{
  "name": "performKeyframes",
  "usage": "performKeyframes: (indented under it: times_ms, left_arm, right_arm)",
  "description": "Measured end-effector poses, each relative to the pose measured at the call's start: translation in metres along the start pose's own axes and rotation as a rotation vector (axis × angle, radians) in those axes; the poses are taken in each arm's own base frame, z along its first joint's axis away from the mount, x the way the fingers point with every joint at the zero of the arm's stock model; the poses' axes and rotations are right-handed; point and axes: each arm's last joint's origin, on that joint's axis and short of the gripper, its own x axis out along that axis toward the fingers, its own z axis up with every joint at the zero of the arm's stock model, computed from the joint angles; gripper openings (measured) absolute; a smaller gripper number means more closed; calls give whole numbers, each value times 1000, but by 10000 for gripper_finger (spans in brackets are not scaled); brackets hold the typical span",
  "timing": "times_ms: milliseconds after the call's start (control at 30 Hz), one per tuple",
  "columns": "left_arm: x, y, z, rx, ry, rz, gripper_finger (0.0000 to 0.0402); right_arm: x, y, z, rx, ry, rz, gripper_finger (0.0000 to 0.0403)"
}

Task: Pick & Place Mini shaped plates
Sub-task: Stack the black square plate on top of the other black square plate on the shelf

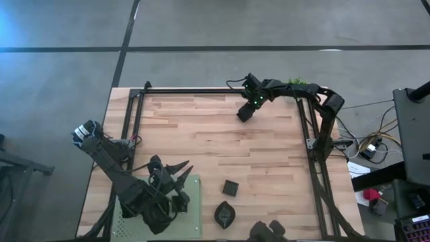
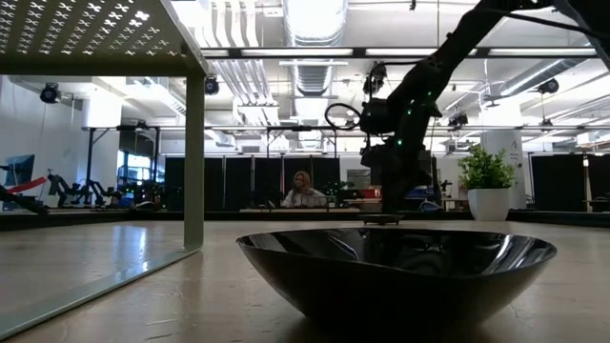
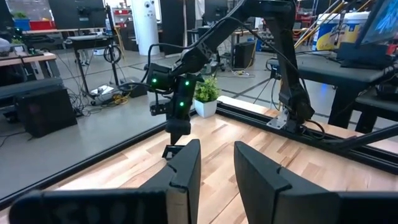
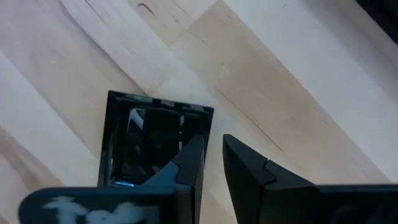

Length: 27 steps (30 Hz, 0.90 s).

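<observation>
Right wrist view, right hand [image 4: 210,162] narrowly parted, square plate [image 4: 152,138] rim

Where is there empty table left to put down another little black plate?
Bare wood fills the middle of the table, between the right pincer over its square plate at the far edge and the small square plate nearer the front. The front is crowded: green mat, left pincer, leaf-shaped plate.
</observation>
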Motion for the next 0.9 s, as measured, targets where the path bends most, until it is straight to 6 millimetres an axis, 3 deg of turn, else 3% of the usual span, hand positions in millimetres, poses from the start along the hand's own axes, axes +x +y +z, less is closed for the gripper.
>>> performKeyframes:
  times_ms: [900]
  left_arm:
    - [0,-1,0,-9,1,-1,92]
  right_arm:
    - [7,-3,-7,5,15,-4,56]
